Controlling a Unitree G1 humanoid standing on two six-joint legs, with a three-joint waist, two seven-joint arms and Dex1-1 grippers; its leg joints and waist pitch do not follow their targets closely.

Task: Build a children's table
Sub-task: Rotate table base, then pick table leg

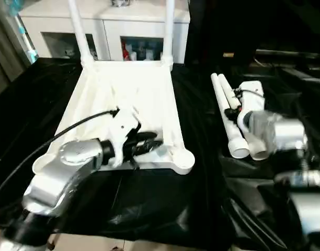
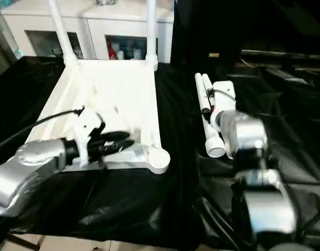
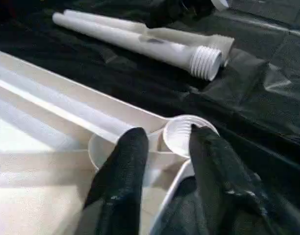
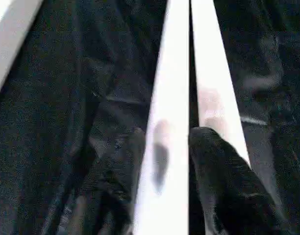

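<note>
The children's table lies upside down on a black sheet, its white top (image 1: 128, 89) facing me. Two legs stand upright in its far corner sockets, one on the left (image 1: 79, 31) and one on the right (image 1: 169, 31). Two loose legs (image 1: 223, 104) lie side by side to the right of the top, threaded ends (image 3: 205, 61) toward me. My left gripper (image 3: 164, 137) hovers open over the top's near right corner, just short of the empty socket (image 3: 182, 131). My right gripper (image 4: 164, 134) hangs open over the loose legs, with one leg (image 4: 167, 73) between its fingers.
A white cabinet (image 1: 113, 31) with glass-fronted compartments stands behind the table top. The black sheet (image 1: 149, 198) covers the whole work surface and wrinkles on the right. A black cable (image 1: 71, 128) runs from my left wrist across the top's left rim.
</note>
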